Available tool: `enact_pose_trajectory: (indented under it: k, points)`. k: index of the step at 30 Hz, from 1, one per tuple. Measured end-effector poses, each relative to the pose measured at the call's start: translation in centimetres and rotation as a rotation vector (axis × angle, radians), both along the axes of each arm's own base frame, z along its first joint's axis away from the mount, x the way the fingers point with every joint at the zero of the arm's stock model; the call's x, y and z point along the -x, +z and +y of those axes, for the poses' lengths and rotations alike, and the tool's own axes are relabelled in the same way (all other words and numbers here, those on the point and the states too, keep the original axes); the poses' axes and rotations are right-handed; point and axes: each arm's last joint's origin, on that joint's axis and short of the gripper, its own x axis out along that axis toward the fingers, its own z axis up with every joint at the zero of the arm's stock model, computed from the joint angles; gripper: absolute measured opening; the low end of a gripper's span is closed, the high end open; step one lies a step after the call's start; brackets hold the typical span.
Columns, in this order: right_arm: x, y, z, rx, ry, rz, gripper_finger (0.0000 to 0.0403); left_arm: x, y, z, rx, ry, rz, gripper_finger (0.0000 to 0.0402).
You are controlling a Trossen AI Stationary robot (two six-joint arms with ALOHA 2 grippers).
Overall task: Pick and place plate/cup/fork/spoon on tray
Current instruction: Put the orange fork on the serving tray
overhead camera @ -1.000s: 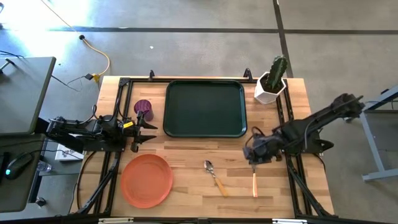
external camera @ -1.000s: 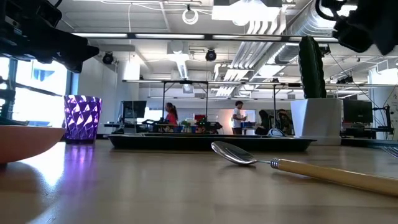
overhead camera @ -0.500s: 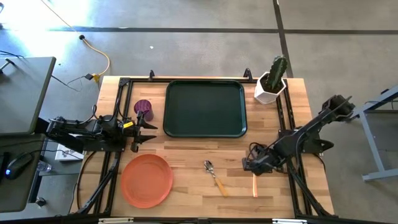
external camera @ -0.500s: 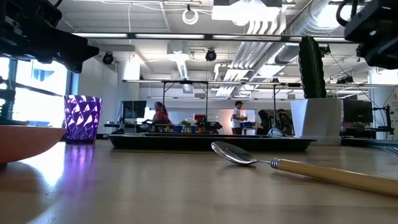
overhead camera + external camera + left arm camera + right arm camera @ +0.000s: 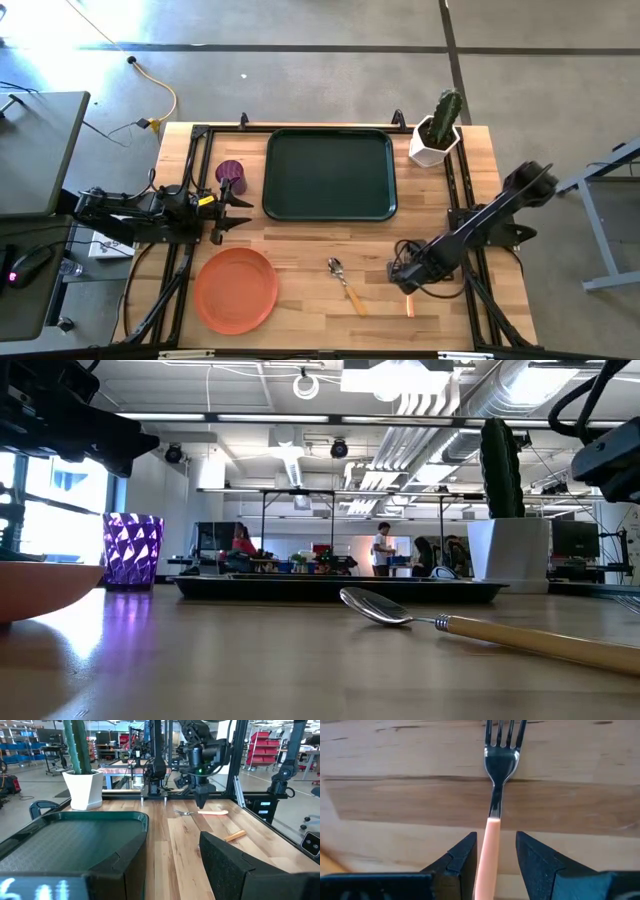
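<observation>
Right claw (image 5: 492, 857) low over the fork (image 5: 496, 795), fingers spread either side of its orange handle, not pinching.
Fork lies flat on the desk (image 5: 300, 235), near the spoon (image 5: 345, 282); left claw (image 5: 238, 210) open beside the cup (image 5: 230, 174); tray (image 5: 330, 173) bare.
</observation>
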Motion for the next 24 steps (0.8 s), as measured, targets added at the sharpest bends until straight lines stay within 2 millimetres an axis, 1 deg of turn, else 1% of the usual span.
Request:
enact_pose_trajectory:
  k: [10,16,19,24]
  points:
    - [-0.7,-1.8,0.6,0.010,0.005,0.023,0.0126,0.0,0.0,0.0,0.002,0.007,-0.001,0.0170]
    - [-0.8,-2.4,0.8,0.010,0.008,0.044,0.0125,0.0,0.1,0.1,0.002,0.049,-0.010,0.0170]
    - [-0.8,-2.5,0.9,0.008,0.008,0.051,0.0108,0.0,0.1,0.2,0.001,0.054,-0.011,0.0170]
    - [-0.9,-2.5,0.9,0.007,0.006,0.052,0.0054,0.0,0.1,0.2,0.001,0.053,-0.011,0.0170]
